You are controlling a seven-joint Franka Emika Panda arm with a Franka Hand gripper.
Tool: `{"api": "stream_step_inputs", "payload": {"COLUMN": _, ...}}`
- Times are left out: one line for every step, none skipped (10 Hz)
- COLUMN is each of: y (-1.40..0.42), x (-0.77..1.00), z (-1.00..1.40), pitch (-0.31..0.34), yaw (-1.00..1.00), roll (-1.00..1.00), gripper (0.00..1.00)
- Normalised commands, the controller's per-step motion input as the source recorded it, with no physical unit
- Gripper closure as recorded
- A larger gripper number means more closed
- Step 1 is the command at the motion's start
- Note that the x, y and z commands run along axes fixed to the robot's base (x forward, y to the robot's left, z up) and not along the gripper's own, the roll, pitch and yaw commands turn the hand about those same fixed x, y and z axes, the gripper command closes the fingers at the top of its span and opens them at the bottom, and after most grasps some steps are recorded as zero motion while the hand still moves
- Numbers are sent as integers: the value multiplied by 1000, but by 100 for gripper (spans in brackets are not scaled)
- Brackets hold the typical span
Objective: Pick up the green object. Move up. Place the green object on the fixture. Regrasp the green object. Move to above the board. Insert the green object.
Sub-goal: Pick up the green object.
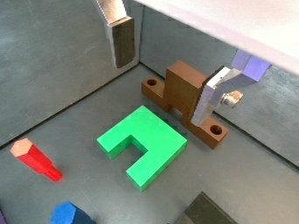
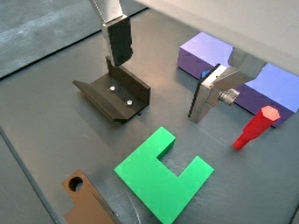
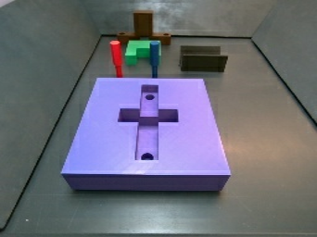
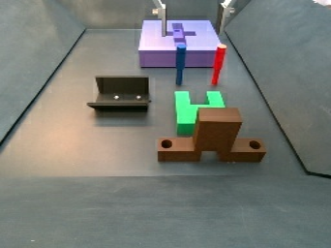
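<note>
Starting from scratch, I judge | green block (image 2: 162,173) flat on the worktop (image 4: 77,126) beside the wooden stand (image 4: 214,136), untouched | hand (image 2: 163,74) above it, plates spread wide, empty | bracket (image 4: 120,94) empty; purple slab (image 3: 180,130) recess unfilled | every step left

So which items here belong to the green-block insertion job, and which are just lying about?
Job:
- green object, flat on the floor
- fixture
- board
- gripper, open above the floor, holding nothing

Lying about:
- red peg
- blue peg
- brown wooden stand
</note>
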Motion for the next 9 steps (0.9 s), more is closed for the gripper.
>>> {"api": "stream_step_inputs", "payload": {"y": -71, "x": 0, "z": 0, "pitch": 0, "yaw": 0, "roll": 0, "gripper": 0}}
{"api": "stream_step_inputs", "payload": {"y": -254, "x": 171, "z": -37, "pitch": 0, "yaw": -103, "roll": 110, "gripper": 0}}
{"api": "stream_step_inputs", "payload": {"y": -386, "x": 309, "z": -440, "pitch": -84, "yaw": -154, "roll": 49, "gripper": 0}}
{"api": "stream_step_inputs", "payload": {"y": -194, "x": 334, "z": -746, "pitch": -181, "yaw": -183, "roll": -137, "gripper": 0}}
{"api": "stream_step_inputs", "payload": {"y": -77, "x": 271, "z": -874, "pitch": -141, "yaw": -126, "roll": -80, "gripper": 0}}
{"api": "stream_step_inputs", "payload": {"y": 0, "x": 94, "z": -826, "pitch": -129, "yaw": -46, "roll": -120, "gripper": 0}}
{"api": "stream_step_inputs", "payload": {"y": 197, "x": 0, "z": -774, "pitch": -131, "yaw": -40, "roll": -150, "gripper": 0}}
{"api": "stream_step_inputs", "payload": {"y": 54, "x": 0, "z": -837, "pitch": -94, "yaw": -43, "roll": -63, "gripper": 0}}
{"api": "stream_step_inputs", "payload": {"y": 0, "x": 0, "z": -886, "pitch": -106, "yaw": -3, "roll": -23, "gripper": 0}}
